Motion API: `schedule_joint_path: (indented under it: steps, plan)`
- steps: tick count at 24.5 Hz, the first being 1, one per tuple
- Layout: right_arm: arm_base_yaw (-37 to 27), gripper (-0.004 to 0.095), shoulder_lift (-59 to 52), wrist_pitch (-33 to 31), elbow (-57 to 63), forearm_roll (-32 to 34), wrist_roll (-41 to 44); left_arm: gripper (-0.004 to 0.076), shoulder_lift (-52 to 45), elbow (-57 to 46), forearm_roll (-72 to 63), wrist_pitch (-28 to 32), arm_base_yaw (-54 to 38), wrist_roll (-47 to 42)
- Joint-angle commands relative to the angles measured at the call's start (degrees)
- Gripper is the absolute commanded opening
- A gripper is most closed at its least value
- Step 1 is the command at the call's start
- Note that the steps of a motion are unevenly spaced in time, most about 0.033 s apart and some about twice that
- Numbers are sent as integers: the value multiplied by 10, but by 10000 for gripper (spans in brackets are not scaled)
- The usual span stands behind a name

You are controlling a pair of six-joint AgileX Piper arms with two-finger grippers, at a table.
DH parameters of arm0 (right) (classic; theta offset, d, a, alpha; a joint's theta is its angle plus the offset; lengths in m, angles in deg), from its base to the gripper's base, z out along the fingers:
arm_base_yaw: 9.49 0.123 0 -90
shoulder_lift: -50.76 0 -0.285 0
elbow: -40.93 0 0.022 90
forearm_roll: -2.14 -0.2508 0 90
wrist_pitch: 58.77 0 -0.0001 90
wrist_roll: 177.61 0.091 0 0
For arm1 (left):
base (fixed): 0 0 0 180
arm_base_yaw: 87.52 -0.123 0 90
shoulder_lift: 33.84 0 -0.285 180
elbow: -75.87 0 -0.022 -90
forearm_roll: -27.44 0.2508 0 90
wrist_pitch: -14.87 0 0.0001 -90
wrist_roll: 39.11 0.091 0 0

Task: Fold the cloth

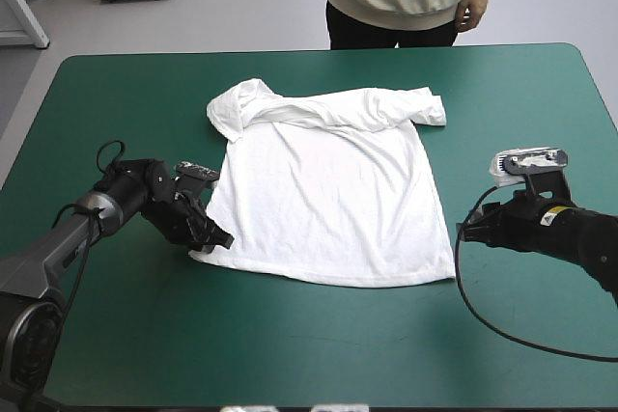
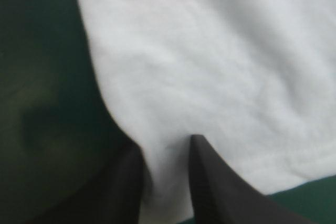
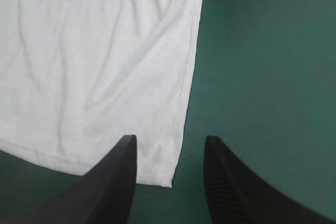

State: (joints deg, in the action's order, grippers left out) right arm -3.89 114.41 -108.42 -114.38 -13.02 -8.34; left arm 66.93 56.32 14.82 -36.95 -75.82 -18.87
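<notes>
Left tool (image 2: pixel 164 141) closing on T-shirt (image 2: pixel 210 51) hem | right tool (image 3: pixel 169 139) open astride hem corner | hem near, shoulders far

The left wrist view is blurred: the T-shirt (image 2: pixel 210 66) is a soft white field ahead of the left gripper (image 2: pixel 167 148), its far edges cut off. In the high view, bunched folds at the T-shirt's 12 o'clock edge hide the collar, and the right gripper (image 1: pixel 470 232), at its 4 o'clock, is too dark to tell its fingers apart.
</notes>
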Motion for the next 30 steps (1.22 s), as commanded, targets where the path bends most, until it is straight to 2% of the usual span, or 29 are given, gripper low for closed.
schedule_joint_path:
  steps: [1, 8, 11, 13, 16, 24, 27, 30]
  plan:
    - [-4, 374, -1, 9, -13, -7, -10, -8, 5, -1, -55, 14, 14, -2]
    - [19, 423, 32, -46, -9, -6, -24, -9, 5, -1, -58, 12, 14, -12]
    - [86, 473, 75, -30, -9, 60, 34, -9, 5, -1, -59, 11, 14, -12]
    - [112, 540, 110, -20, -9, 98, 80, -9, 5, -1, -59, 11, 14, -12]
    - [116, 610, 170, -21, -9, 97, 111, -9, 5, -1, -59, 11, 14, -12]
    - [116, 605, 290, -25, -9, 56, 107, -9, 5, -1, -59, 16, 14, -12]
    - [116, 519, 318, -24, -9, 50, 100, -9, 5, -1, -59, 16, 14, -12]
    - [116, 286, 332, -28, -9, 43, 82, -9, 5, -1, -59, 18, 14, -12]
